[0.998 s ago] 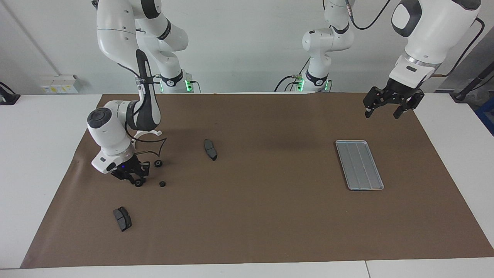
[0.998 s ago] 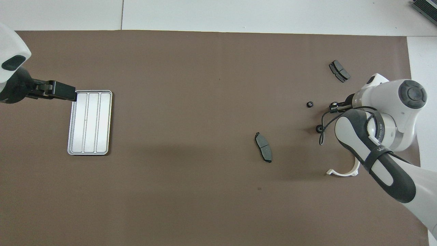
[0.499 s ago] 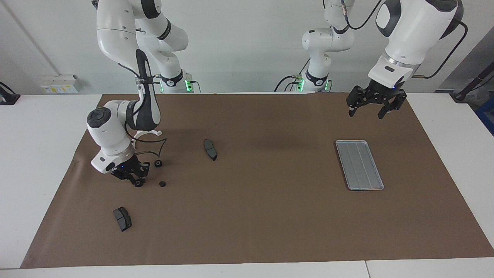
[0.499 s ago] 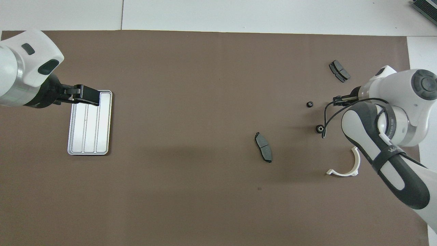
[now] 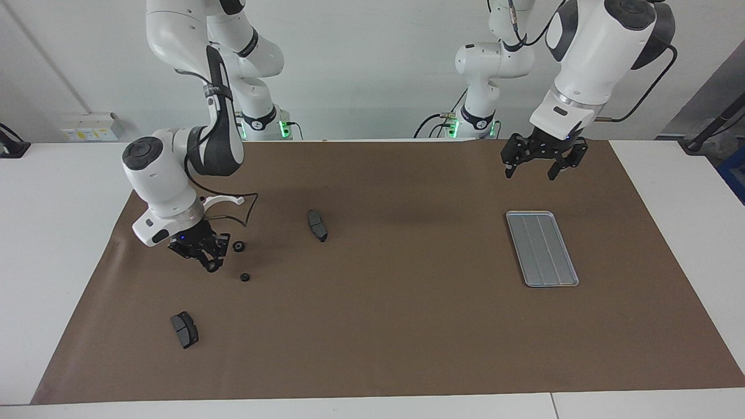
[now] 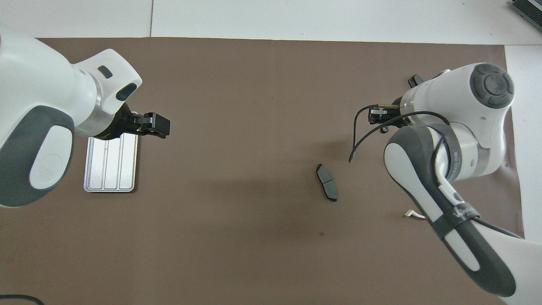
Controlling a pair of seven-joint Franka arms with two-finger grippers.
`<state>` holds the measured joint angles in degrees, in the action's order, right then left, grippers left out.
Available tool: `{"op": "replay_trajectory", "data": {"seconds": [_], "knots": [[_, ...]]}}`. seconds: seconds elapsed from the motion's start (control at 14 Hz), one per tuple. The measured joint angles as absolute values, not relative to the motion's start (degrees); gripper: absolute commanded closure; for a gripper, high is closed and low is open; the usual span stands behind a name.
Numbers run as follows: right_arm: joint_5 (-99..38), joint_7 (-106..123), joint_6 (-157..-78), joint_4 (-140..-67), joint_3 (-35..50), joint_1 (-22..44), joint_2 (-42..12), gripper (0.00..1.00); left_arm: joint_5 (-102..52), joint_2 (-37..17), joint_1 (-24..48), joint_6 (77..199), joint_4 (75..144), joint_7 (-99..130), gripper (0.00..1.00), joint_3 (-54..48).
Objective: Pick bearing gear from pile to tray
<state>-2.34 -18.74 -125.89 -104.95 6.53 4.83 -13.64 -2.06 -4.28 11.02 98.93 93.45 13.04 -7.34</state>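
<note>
**Black ring gripped at the right arm's end, tray well apart**

The black ring (image 5: 212,266) sits at the fingertips of the right end effector (image 5: 205,257), which is clenched on it. It appears to be held well above the brown mat (image 5: 407,326). From overhead, the right end effector (image 6: 380,120) shows only as a dark tip poking out from under the arm's white wrist, and the held ring cannot be made out there.

A second ring (image 5: 237,247) lies on the mat just beside the end effector, and a third ring (image 5: 245,277) lies near it, farther from the robots. One of these loose rings (image 6: 384,129) shows overhead next to the end effector's tip.

A white curved bracket (image 5: 224,201) lies nearer to the robots, partly hidden by the right arm. One grey pad (image 5: 317,225) lies toward the middle of the mat. Another pad (image 5: 184,330) lies farther from the robots than the rings.

The tray (image 5: 541,247) rests flat on the mat toward the left arm's end of the desk (image 5: 58,233), well apart from the gripped ring, with nothing in it.

The left end effector (image 5: 528,169) hangs released, fingers spread. It is over bare mat, beside the tray, toward the middle of the mat.
</note>
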Motion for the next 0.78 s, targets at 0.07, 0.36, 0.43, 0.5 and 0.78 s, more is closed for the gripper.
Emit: {"op": "replay_trajectory", "data": {"seconds": [0.07, 0.36, 0.43, 0.5, 0.78], "knots": [[-2.3, -22.3, -125.9, -104.9, 6.6, 7.2, -13.7, 1.00, -2.1, -4.7, 11.3, 99.3, 93.6, 13.2, 0.00, -7.3], [-2.4, -33.4, -128.7, -104.9, 6.8, 15.4, -14.7, 1.00, -2.1, -5.1, 11.9, 103.7, 96.7, 14.0, 0.00, -7.3], [-2.4, -36.3, -130.7, -104.9, 6.8, 17.8, -15.6, 1.00, -2.1, -5.3, 12.4, 105.5, 97.9, 15.6, 0.00, -7.3], [-2.4, -39.2, -132.9, -104.9, 6.8, 20.1, -16.7, 1.00, -2.1, -5.6, 12.9, 106.7, 98.7, 16.9, 0.00, -7.3], [-2.4, -45.6, -137.6, -105.0, 6.8, 26.4, -20.5, 1.00, -2.9, -7.3, 13.5, 108.7, 98.9, 18.4, 0.00, -7.4]]}}
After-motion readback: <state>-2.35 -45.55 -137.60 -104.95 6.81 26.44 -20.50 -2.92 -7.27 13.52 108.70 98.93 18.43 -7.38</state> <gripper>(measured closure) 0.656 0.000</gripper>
